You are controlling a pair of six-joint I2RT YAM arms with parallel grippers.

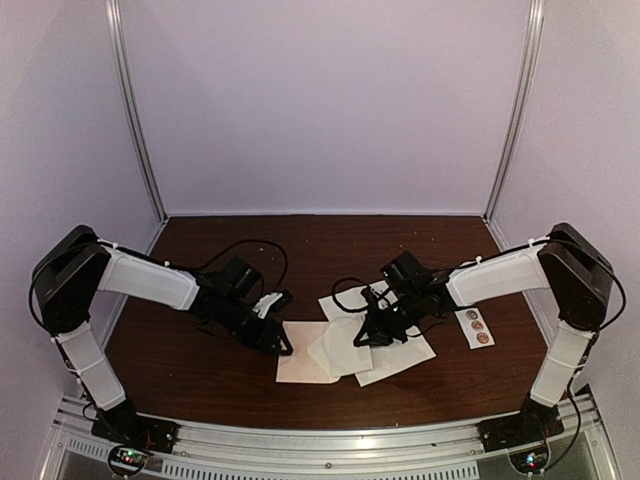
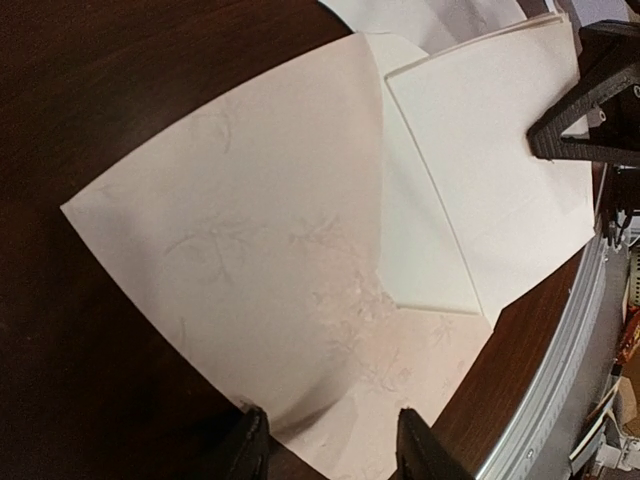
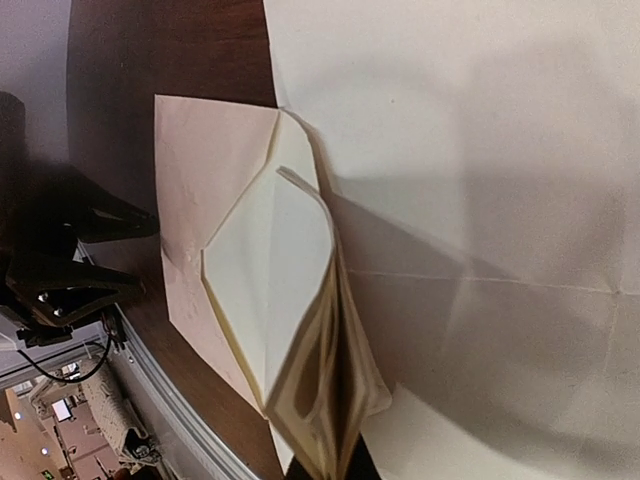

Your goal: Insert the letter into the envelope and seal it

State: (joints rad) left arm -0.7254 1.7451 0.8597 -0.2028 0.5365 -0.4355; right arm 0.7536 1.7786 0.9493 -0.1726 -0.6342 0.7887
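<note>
The tan envelope [image 1: 305, 353] lies flat near the table's front and fills the left wrist view [image 2: 250, 250], with a folded off-white paper over its right side. The creased off-white letter [image 1: 405, 350] lies flat beside and partly under it and also fills the right wrist view [image 3: 480, 200]. My left gripper [image 1: 283, 345] is open, and its fingers [image 2: 250, 440] straddle the envelope's near corner. My right gripper [image 1: 368, 335] is shut on the edge of the folded, many-layered off-white paper. Its fingertips are mostly hidden by paper.
A white strip with round stickers [image 1: 475, 326] lies on the brown table [image 1: 200, 370] right of the letter. The metal rail [image 2: 560, 360] runs along the table's front edge, close to the envelope. Purple walls enclose the sides and back.
</note>
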